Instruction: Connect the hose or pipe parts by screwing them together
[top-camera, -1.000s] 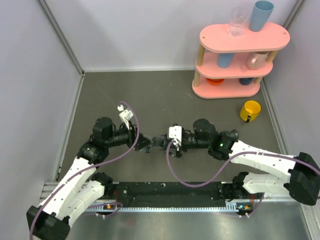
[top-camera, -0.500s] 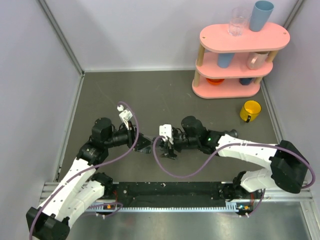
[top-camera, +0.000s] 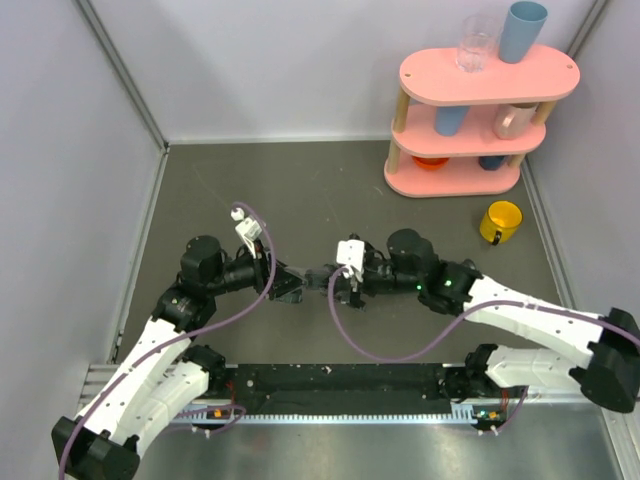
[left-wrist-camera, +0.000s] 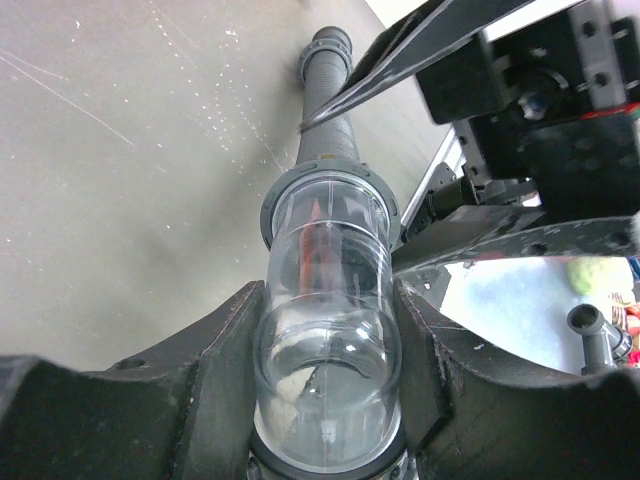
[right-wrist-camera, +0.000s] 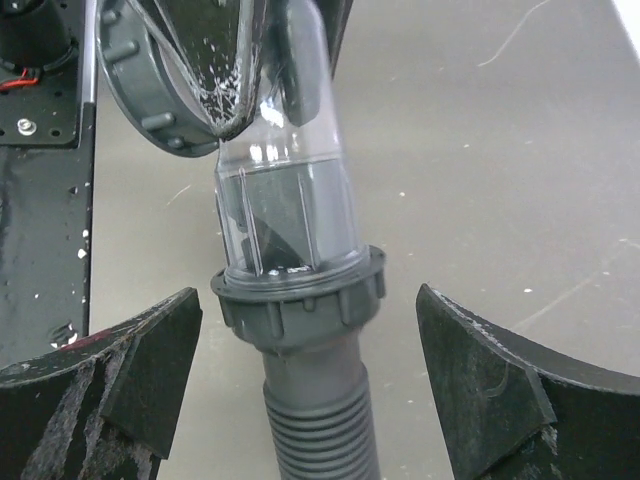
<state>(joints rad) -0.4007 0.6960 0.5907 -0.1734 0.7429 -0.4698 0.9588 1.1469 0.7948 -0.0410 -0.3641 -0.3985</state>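
Grey, scuffed table (top-camera: 300, 190) floors a booth with pale lilac walls (top-camera: 250, 60) on three sides. A pink three-tier shelf (top-camera: 420, 75) carrying cups (top-camera: 522, 30) stands at the far right corner, and a yellow mug (top-camera: 500, 221) sits just beside its near right end. Well to the left of the shelf, and nearer the table's front edge, the two claws meet. The left claw (left-wrist-camera: 325, 350) is clamped on a clear tube fitting (left-wrist-camera: 325, 250). A grey ring nut (right-wrist-camera: 300, 300) sits where that fitting meets a grey ribbed hose (right-wrist-camera: 320, 420). The right claw (right-wrist-camera: 305, 320) is spread wide, with one finger on each side of the ring nut, touching neither it nor the hose. White specks dot the table beneath the parts.
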